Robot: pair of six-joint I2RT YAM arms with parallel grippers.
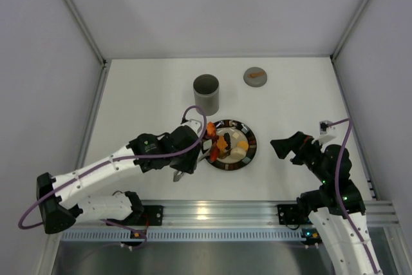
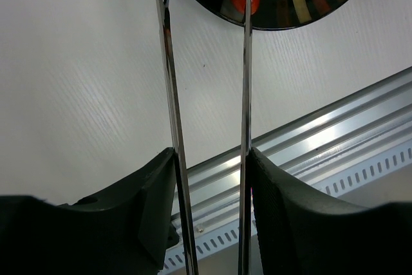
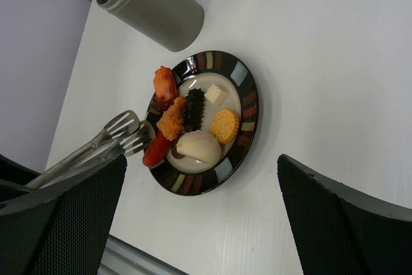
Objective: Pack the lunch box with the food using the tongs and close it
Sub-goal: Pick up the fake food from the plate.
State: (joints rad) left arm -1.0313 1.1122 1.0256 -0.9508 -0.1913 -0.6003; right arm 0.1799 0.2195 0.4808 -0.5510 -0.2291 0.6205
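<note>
The tall dark-grey lunch box point(image 1: 206, 93) point(image 3: 151, 4) stands open behind the striped dark plate point(image 1: 250, 152) point(image 3: 248, 94). On the plate lies the food: a red sausage point(image 3: 154, 151), an orange nugget point(image 3: 171, 120), a black piece point(image 3: 194, 109), a round cracker point(image 3: 225, 125) and a cream dumpling point(image 3: 199, 146). My left gripper point(image 1: 192, 152) point(image 2: 212, 178) is shut on the silver tongs point(image 2: 170, 82) point(image 3: 96, 143), one arm against each finger. The slotted tips of the tongs sit at the plate's left rim beside the sausage. Right of the plate, my right gripper point(image 1: 286, 149) point(image 3: 201, 172) stands open and holds nothing.
The flat grey lid point(image 1: 255, 76) with an orange mark lies at the back, right of the lunch box. White walls close the table on three sides. An aluminium rail point(image 1: 212, 212) point(image 2: 309, 140) runs along the near edge.
</note>
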